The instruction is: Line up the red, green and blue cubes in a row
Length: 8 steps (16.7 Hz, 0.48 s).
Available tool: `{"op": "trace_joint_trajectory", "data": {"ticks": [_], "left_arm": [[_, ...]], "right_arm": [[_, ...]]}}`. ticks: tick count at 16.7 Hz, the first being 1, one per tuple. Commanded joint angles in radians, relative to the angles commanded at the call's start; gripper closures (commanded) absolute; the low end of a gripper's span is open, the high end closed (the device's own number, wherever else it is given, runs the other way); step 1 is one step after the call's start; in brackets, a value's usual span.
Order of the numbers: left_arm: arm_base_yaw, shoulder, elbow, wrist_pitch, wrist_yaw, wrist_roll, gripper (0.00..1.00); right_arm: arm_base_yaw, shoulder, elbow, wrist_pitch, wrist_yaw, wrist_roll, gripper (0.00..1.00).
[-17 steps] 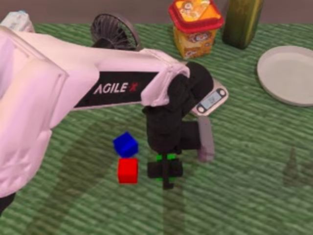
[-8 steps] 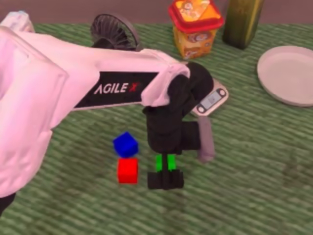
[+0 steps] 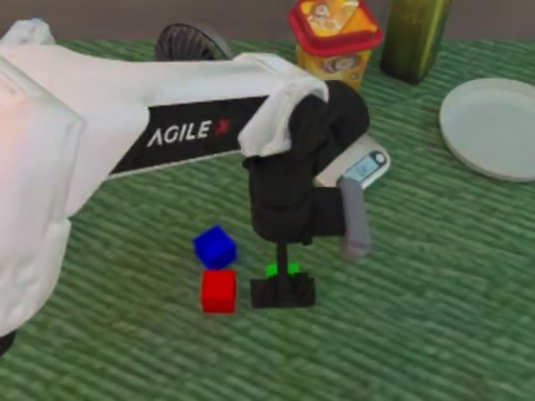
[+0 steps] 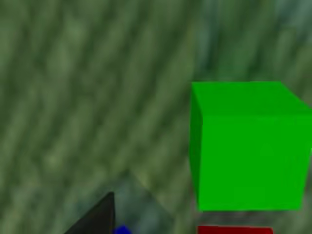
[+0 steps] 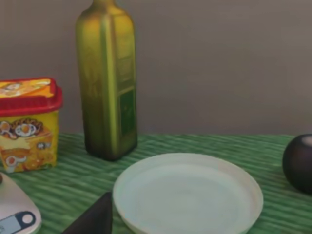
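Observation:
The blue cube [image 3: 215, 246] sits on the green mat with the red cube [image 3: 218, 291] just in front of it. Right of the red cube lies the green cube [image 3: 282, 270], mostly covered in the top view by my left gripper [image 3: 282, 292], which hangs open above it. The left wrist view shows the green cube [image 4: 248, 146] resting free on the mat, apart from the one dark fingertip [image 4: 100, 217] in view. The red cube [image 4: 234, 230] and the blue cube [image 4: 122, 230] peek in at that view's edge. My right gripper is out of the top view.
A silver kitchen scale [image 3: 364, 167] lies behind the left wrist. Along the back stand a red-lidded yellow tub [image 3: 334, 46], an olive bottle [image 3: 414, 38] and a small fan [image 3: 188, 42]. At the right lies a white plate [image 3: 493, 125], which also shows as the white plate [image 5: 187, 195] in the right wrist view.
My left gripper has opened and risen off the green cube, which stays on the mat right of the red cube. The red and blue cubes have not moved.

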Motion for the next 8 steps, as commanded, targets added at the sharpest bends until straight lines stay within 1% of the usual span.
{"op": "trace_joint_trajectory", "data": {"ticks": [3, 8], "left_arm": [[0.01, -0.037, 0.064, -0.103, -0.001, -0.002, 0.0], [0.007, -0.043, 0.075, -0.117, -0.001, -0.003, 0.0]], "right_arm": [[0.0, 0.0, 0.0, 0.0, 0.0, 0.0, 0.0], [0.0, 0.0, 0.0, 0.0, 0.0, 0.0, 0.0]]}}
